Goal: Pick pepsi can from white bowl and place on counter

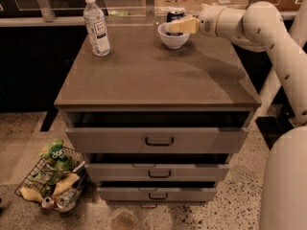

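Down on the speckled floor (240, 205) at the left, a wire basket (29, 183) holds snack bags and a couple of crushed cans. Beside it stands the grey cabinet, whose three drawers (158, 140) with dark loop handles are each pulled out a little. Its top, the counter (153, 75), is a flat matte grey-brown square. A clear water bottle (96, 25) with a white cap stands upright near the back left corner. Further right, near the back edge, sits the white bowl (173, 41), and the pepsi can (175, 15) stands upright inside it, its blue side and silver top showing above the rim. The gripper (169, 28) reaches in from the right at the level of the bowl's rim, just in front of the can. I cannot tell whether it is open or closed. The white arm (268, 32) stretches away to the right, casting a shadow across the counter. Behind the cabinet, the wall is dark under a pale ledge.
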`<state>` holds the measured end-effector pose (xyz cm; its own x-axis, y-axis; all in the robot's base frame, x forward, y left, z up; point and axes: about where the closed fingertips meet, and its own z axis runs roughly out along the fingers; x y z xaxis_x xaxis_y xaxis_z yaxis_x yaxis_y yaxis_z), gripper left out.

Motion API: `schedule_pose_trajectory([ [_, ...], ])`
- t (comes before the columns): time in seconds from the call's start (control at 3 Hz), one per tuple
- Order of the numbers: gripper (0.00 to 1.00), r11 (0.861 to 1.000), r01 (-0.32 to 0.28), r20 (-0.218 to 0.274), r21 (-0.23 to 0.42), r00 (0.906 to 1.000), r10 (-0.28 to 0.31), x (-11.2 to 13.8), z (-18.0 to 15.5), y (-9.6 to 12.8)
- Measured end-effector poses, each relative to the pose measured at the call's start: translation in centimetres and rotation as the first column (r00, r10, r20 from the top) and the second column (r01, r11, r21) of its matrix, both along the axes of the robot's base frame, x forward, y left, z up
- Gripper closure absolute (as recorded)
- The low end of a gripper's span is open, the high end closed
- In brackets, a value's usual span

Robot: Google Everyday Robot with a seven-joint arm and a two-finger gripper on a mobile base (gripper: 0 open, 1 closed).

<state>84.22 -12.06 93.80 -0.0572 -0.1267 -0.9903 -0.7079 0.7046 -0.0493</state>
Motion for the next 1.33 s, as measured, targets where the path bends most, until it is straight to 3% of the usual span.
schedule_pose_trajectory([
  [1.0,0.0,0.996,0.017,0.027,0.084,0.9995,-0.019,4.1,-3.1,2.8],
  [1.33,0.17,0.996,0.013,0.026,0.085,0.9996,-0.015,4.1,-3.2,3.1],
])
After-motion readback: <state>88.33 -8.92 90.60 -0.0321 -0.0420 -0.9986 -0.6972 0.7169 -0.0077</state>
